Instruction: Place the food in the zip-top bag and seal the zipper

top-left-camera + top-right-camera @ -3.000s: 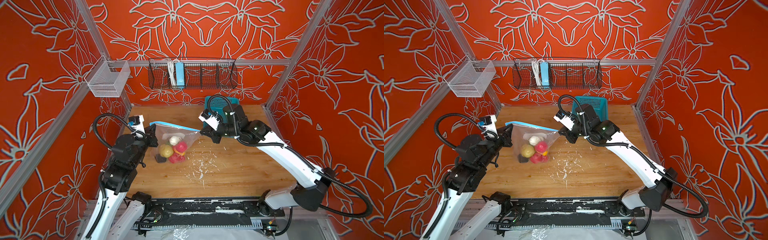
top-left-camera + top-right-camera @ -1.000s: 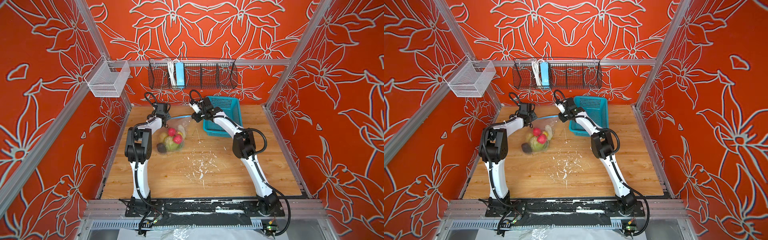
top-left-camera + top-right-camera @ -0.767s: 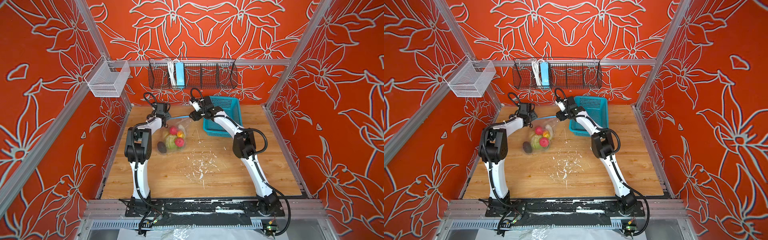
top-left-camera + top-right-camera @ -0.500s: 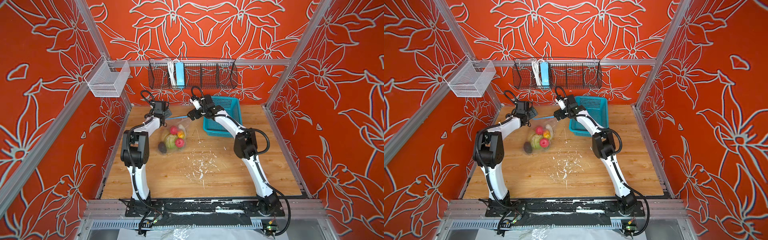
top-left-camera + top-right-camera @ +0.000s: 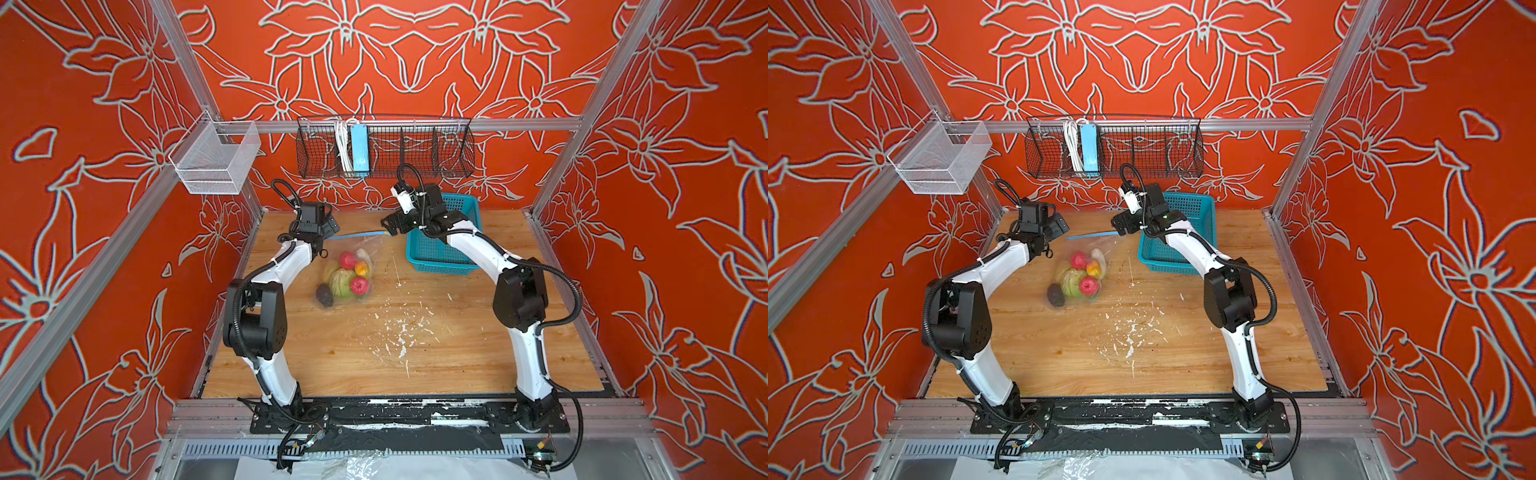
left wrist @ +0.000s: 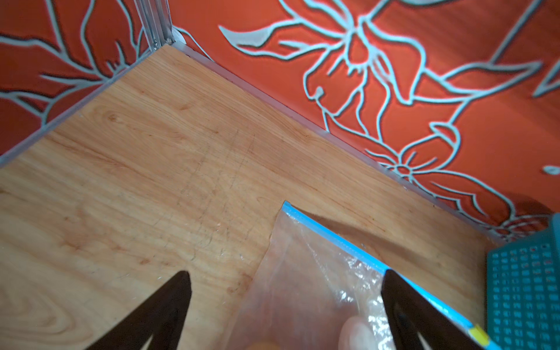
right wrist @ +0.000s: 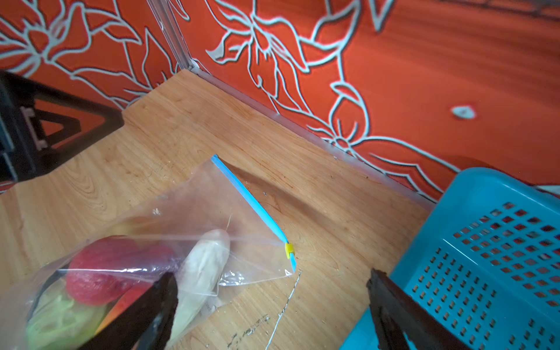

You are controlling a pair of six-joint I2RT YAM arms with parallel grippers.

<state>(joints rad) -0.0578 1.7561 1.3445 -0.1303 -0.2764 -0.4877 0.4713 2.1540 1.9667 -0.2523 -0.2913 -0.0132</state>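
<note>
left gripper [image 5: 331, 227] and right gripper [image 5: 388, 225], both wide open and empty, flank the zipper [image 5: 358, 236] of the zip-top bag [image 5: 368, 252] lying far on the table [image 5: 457, 353], the food [image 5: 344, 281] inside.

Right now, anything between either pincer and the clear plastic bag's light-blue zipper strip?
Nothing visible. The left pincer and right pincer stand open at opposite ends of the light-blue zipper strip. The teal plastic lattice basket sits beside the right pincer, not in its path.
</note>
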